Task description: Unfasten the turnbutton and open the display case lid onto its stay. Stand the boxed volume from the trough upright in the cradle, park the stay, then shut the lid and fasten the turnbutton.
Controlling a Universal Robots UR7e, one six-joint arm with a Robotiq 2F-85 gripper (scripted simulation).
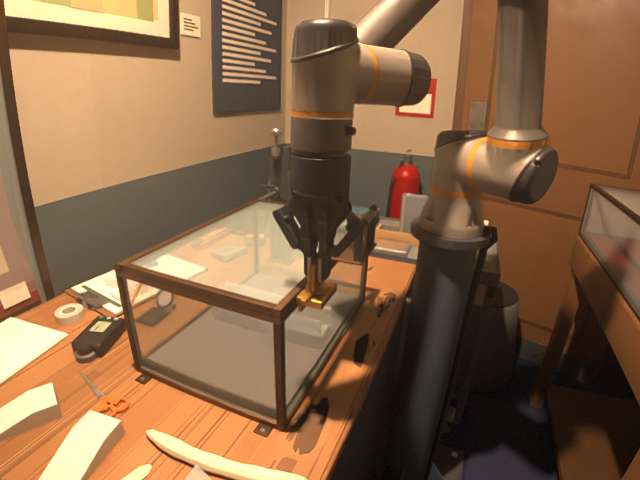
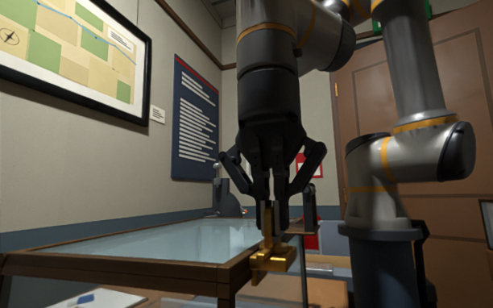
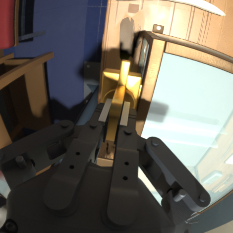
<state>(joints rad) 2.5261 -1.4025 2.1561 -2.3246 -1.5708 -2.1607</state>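
The brass turnbutton (image 1: 316,295) (image 2: 272,253) (image 3: 120,87) sits on the right-hand edge of the display case's frame, near the front corner; the glass lid (image 1: 222,253) (image 2: 161,241) (image 3: 188,119) lies flat and closed on the wooden frame. My gripper (image 1: 318,273) (image 2: 273,219) (image 3: 114,111) points straight down over it, and its two fingers clamp the upright brass tab of the turnbutton between their pads. Through the glass I see pale blocks on the case floor. The boxed volume and the stay are too unclear to pick out.
The arm's grey pedestal (image 1: 439,330) (image 2: 382,266) stands right beside the case at the bench edge. Tape (image 1: 69,313), a black meter (image 1: 97,330), orange scissors (image 1: 111,404) and white foam pieces (image 1: 82,444) lie on the bench. A second case (image 1: 615,243) stands at the right.
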